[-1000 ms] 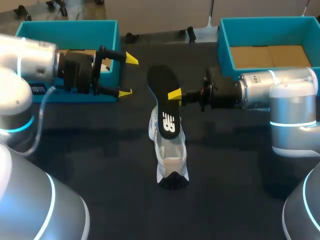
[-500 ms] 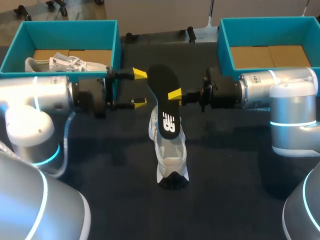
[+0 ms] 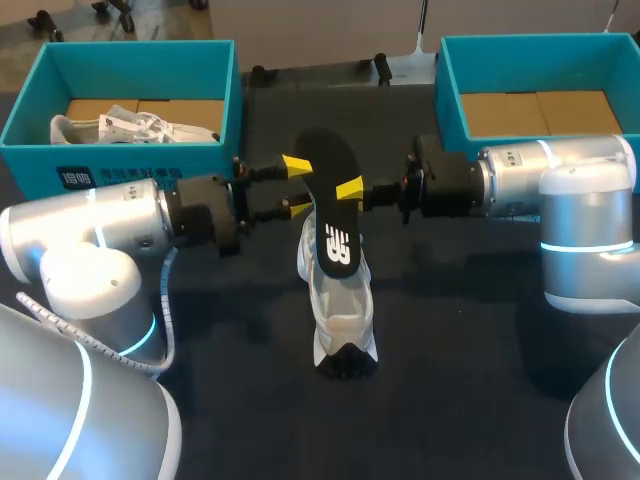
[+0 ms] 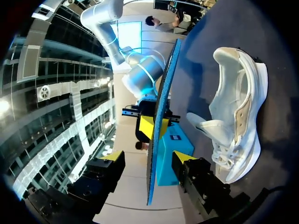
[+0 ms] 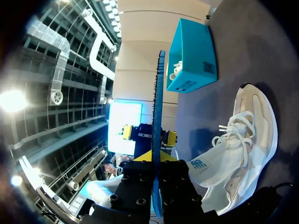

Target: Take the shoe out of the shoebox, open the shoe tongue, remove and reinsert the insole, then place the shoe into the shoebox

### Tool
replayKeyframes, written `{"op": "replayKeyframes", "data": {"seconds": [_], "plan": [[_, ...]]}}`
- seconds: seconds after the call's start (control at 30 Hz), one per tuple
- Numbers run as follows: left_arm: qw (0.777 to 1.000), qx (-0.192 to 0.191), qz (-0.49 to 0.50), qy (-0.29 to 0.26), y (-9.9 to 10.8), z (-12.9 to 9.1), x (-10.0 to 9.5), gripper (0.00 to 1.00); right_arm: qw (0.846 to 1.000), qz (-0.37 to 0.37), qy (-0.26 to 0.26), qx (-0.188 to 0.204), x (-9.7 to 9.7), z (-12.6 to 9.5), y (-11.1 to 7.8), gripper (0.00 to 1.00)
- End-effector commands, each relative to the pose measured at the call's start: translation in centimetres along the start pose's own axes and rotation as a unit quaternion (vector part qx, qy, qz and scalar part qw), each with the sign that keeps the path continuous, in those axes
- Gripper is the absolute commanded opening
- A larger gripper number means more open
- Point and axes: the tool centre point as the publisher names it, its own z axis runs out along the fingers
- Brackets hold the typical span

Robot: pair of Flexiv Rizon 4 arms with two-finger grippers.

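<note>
Right gripper (image 3: 349, 189) clamped on insole (image 3: 322, 160), held flat above shoe (image 3: 340, 310). Left gripper (image 3: 297, 186) spread wide; insole edge sits between its fingers, touching neither.

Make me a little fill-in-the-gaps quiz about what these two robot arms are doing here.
The right tool is shut on a dark, flat ____. The left tool is ____, with one yellow tip on each side of that piece. A white shoe lies inside the ____ blue box. Missing words: insole; open; left.
</note>
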Motion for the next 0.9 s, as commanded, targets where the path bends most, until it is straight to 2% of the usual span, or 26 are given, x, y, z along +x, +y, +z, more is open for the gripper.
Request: {"op": "replayKeyframes", "data": {"seconds": [0.03,0.1,0.27,0.47,0.63,0.9], "plan": [[1.0,0.001,0.0,-0.001,0.6,1.1,0.0,0.67,1.0,0.0,0.0,-0.001,0.0,0.1,-0.1,0.0],[1.0,0.001,0.001,-0.001,0.7,1.4,-0.1,0.65,1.0,0.0,0.0,-0.001,0.0,0.1,-0.1,0.0],[1.0,-0.002,0.008,-0.001,1.1,2.2,-0.3,0.44,1.0,0.0,0.0,-0.001,0.0,0.1,-0.1,0.0],[1.0,0.003,0.013,0.005,1.0,2.8,-0.1,0.42,1.0,0.0,0.0,-0.001,0.0,0.1,-0.1,0.0],[1.0,0.005,0.018,0.012,0.9,3.2,0.3,0.28,1.0,0.0,0.0,-0.001,0.0,0.1,-0.1,0.0],[1.0,0.001,0.022,0.014,1.0,3.3,0.3,0.19,1.0,0.0,0.0,-0.001,0.0,0.1,-0.1,0.0]]}}
